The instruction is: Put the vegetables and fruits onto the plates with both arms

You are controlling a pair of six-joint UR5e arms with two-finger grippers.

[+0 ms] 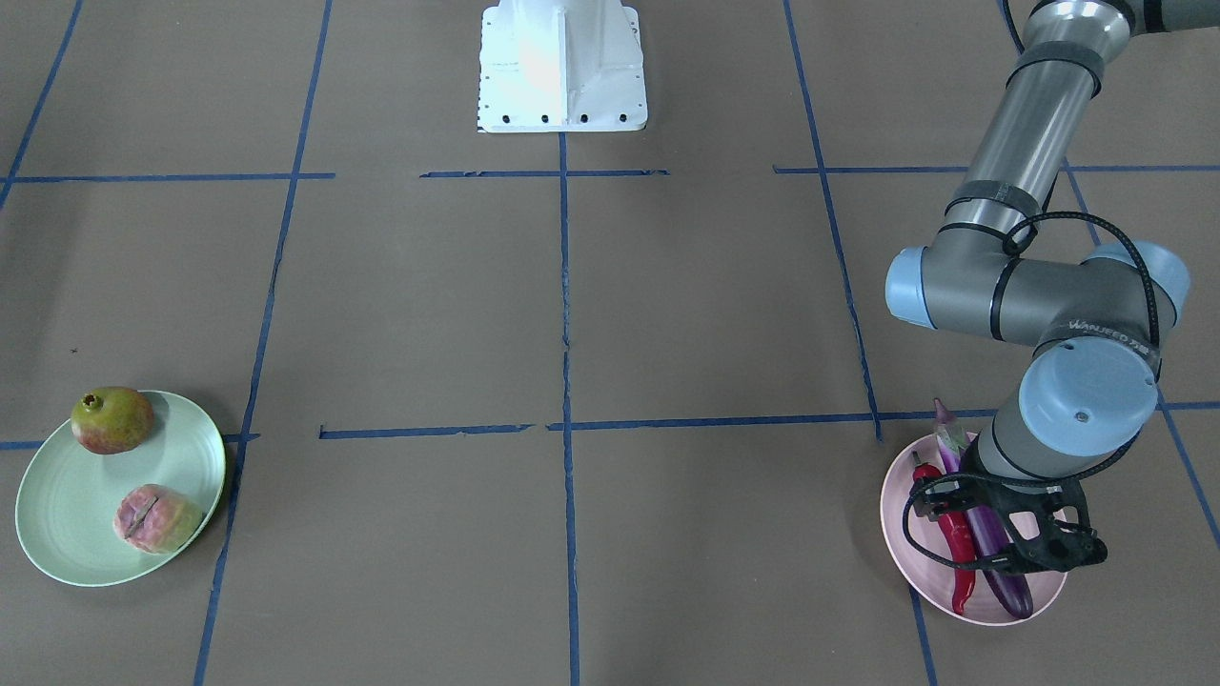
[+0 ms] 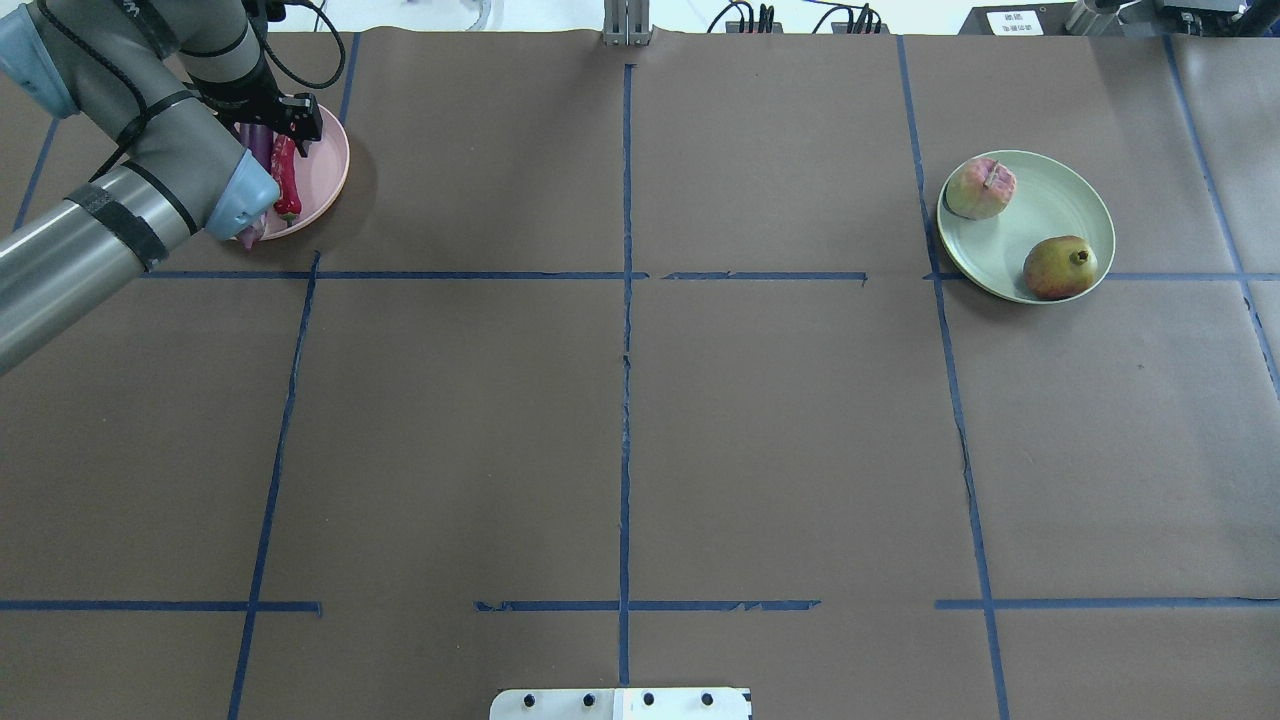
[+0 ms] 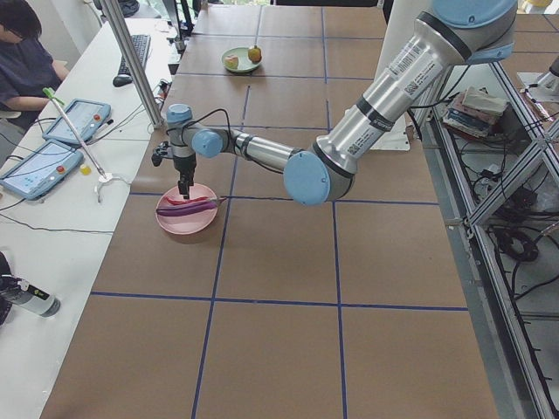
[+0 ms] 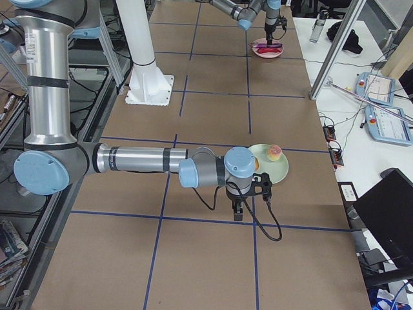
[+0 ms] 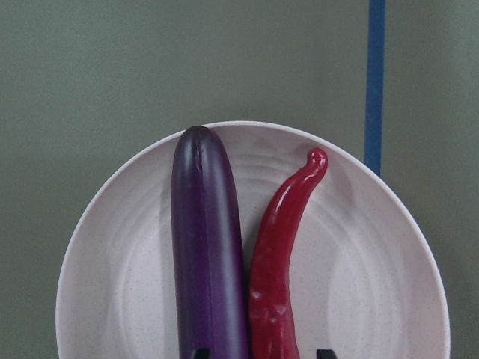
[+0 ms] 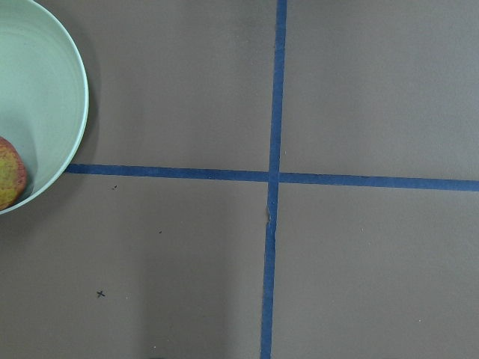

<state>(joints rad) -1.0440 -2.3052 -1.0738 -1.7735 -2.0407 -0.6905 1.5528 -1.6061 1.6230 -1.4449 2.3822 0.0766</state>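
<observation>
Looking basically done: left gripper [image 5: 260, 353] hangs spread over the pink plate [image 5: 374, 284], chili [image 5: 277, 269] and eggplant [image 5: 206, 247] lying together on it. Farther off, peach [image 2: 980, 188] and pomegranate [image 2: 1060, 267] sit on the mint plate [image 2: 1060, 200]; the right gripper [image 4: 237, 210] is spread. Next I'd guess: lift straight clear

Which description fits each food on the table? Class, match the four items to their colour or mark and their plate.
Things:
1. eggplant
2. chili pepper
3. pomegranate
4. peach

Descriptions:
A. red, on the pink plate
B. small crown, on the green plate
C. purple, on the pink plate
D. crease, on the green plate

Pairs: 1-C, 2-A, 3-B, 4-D
</observation>
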